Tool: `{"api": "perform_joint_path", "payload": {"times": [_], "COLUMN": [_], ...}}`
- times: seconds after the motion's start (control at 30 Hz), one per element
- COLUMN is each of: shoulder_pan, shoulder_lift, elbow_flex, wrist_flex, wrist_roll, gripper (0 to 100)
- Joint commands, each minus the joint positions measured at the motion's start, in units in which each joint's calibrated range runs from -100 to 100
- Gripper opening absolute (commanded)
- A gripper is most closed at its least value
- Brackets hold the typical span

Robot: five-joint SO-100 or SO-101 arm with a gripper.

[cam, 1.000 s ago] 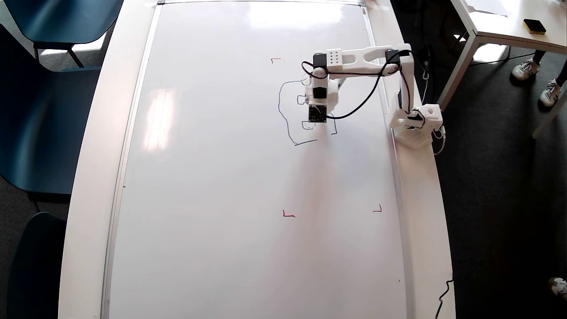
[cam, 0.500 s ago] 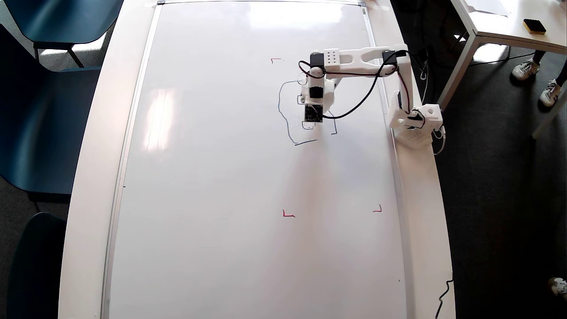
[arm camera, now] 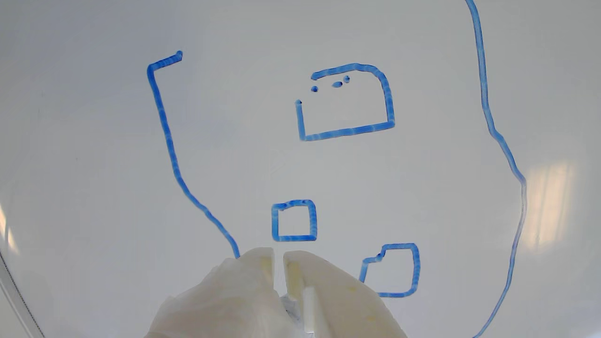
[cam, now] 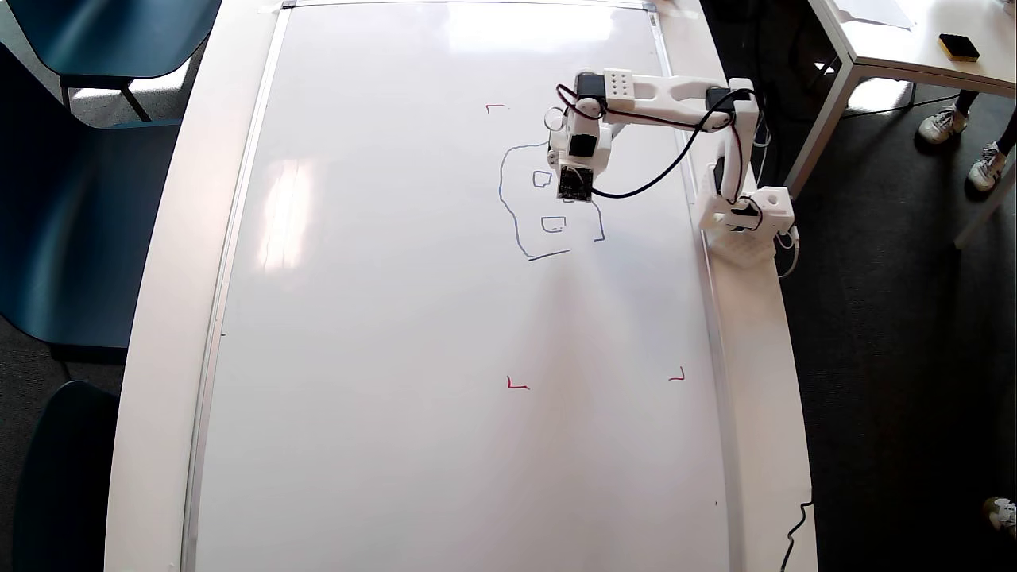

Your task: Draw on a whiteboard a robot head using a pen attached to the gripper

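Observation:
The whiteboard (cam: 381, 334) fills the tabletop, and the wrist view shows its glossy surface (arm camera: 94, 141). The robot head (cam: 501, 191) is a thin blue outline with small squares inside. Up close, its lines (arm camera: 350, 131) include a larger box, two small squares and long side strokes. My gripper (arm camera: 279, 257) enters from the bottom edge, its white jaws nearly together, tips just below a small square. Of the pen only a grey-blue bit shows deep in the slit. From overhead, the black wrist module (cam: 574, 183) covers the gripper, over the drawing's upper right.
Red corner marks (cam: 517, 385) (cam: 677, 377) (cam: 494, 106) sit on the board. The arm's base (cam: 747, 218) stands on the right table strip. Blue chairs (cam: 79, 199) are at the left. At the top right are another table with a sponge (cam: 958, 46) and feet (cam: 941, 123).
In the overhead view the wrist has moved up and slightly right, uncovering the two small squares it was hiding. The forearm has swung toward the top edge.

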Motion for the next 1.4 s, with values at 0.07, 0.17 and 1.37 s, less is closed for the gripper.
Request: {"api": "perform_joint_path", "payload": {"times": [0.07,0.17,1.37], "shoulder_pan": [-0.04,-0.04,-4.09], "shoulder_lift": [7.29,12.66,30.85], "elbow_flex": [-11.97,-17.15,-37.75], "wrist_flex": [-0.07,0.10,0.19], "wrist_roll": [-0.34,-0.34,-0.28], "gripper": [1,1,1]}}
